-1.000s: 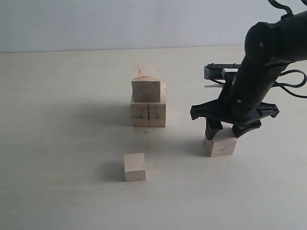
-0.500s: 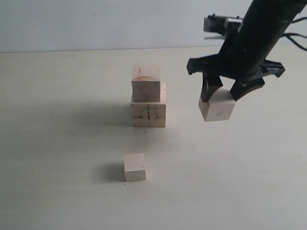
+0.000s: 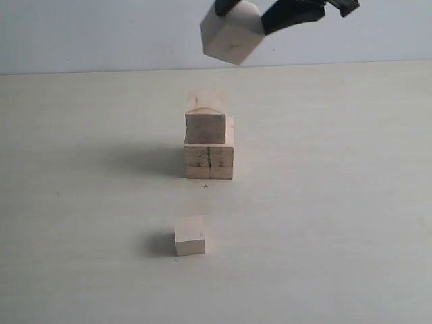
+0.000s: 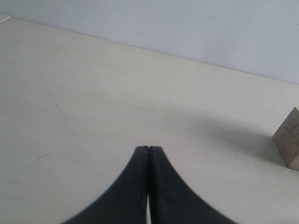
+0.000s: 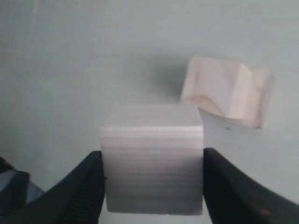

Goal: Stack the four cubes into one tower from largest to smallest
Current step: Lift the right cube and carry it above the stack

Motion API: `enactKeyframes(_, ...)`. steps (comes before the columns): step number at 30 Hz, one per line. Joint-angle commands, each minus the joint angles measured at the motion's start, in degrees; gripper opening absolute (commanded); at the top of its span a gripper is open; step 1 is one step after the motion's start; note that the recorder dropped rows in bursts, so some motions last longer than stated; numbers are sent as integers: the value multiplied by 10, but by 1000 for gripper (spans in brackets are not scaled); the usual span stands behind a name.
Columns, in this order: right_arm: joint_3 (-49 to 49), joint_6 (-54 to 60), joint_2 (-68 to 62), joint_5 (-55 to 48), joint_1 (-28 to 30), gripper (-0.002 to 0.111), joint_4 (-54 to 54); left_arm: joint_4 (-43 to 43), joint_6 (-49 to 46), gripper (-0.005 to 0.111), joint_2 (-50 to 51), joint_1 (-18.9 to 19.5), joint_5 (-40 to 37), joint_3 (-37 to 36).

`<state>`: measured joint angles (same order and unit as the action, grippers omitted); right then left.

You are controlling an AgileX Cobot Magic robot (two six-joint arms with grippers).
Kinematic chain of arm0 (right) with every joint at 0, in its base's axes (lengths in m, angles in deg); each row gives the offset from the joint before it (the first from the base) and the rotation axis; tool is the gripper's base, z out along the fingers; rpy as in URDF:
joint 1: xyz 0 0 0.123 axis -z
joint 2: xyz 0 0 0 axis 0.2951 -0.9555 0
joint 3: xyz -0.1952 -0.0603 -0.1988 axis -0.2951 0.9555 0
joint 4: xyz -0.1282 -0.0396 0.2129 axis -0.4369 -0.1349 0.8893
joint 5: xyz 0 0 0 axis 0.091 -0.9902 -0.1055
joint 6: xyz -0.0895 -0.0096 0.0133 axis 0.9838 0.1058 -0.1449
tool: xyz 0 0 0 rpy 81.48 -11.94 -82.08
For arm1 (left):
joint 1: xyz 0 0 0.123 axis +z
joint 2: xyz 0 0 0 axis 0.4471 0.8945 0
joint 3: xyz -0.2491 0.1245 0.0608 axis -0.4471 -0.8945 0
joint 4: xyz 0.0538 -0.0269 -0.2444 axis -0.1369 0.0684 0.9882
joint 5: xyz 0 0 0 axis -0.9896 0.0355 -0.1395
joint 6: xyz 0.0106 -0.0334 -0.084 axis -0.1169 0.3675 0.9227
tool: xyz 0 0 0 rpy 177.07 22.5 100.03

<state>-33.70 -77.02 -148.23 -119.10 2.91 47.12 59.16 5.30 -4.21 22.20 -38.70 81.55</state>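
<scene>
The largest cube [image 3: 208,161], marked with a dark line, stands mid-table with the second cube [image 3: 205,120] on top of it. High above them, slightly right, my right gripper [image 3: 246,13] is shut on a third cube [image 3: 231,37], tilted in the air; the right wrist view shows that cube [image 5: 153,158] clamped between both fingers, with the two-cube stack [image 5: 227,91] below. The smallest cube [image 3: 190,235] sits alone nearer the front. My left gripper [image 4: 148,149] is shut and holds nothing, hovering over bare table; a cube's corner [image 4: 289,137] shows at that view's edge.
The pale table [image 3: 337,236] stretches wide around the cubes, and a light wall [image 3: 101,34] rises behind its far edge. A small dark mark [image 3: 205,186] lies just in front of the stack.
My right gripper has lifted the third cube off the table at the right and carried it up and leftward, to high above the two-cube stack. The other cubes have stayed put.
</scene>
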Motion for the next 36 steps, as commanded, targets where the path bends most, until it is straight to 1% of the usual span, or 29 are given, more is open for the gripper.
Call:
enactKeyframes(1,-35,37,-32,2,2,49,81,-1,4,0,-3,-3,6,1)
enactKeyframes(3,-48,46,-50,2,-3,49,99,-1,4,0,-3,-3,6,1)
enactKeyframes(6,-81,52,-78,-3,-17,48,91,-1,4,0,-3,-3,6,1)
enactKeyframes(8,-106,49,-96,-15,-30,48,81,-1,4,0,-3,-3,6,1)
enactKeyframes(10,-129,28,-109,-23,-46,47,48,-1,4,0,-3,-3,6,1)
enactKeyframes(13,-168,-41,-124,-32,-73,46,-64,-1,4,0,-3,-3,6,1)
enactKeyframes(16,-208,-112,-137,-59,-101,46,-210,-1,4,0,-3,-3,6,1)
enactKeyframes(18,-228,-135,-144,-59,-119,46,-270,-1,4,0,-3,-3,6,1)
enactKeyframes(19,-230,-144,-146,-59,-125,46,-283,-1,4,0,-3,-3,6,1)
enactKeyframes(25,-232,-190,-157,-59,-144,46,-300,-1,4,0,-3,-3,6,1)
enactKeyframes(31,-232,-245,-199,-59,-144,46,-289,-1,4,0,-3,-3,6,1)
enactKeyframes(34,-232,-251,-204,-59,-146,42,-247,-1,4,0,-3,-3,6,1)
enactKeyframes(36,-232,-257,-204,-59,-146,40,-246,-1,4,0,-3,-3,6,1)
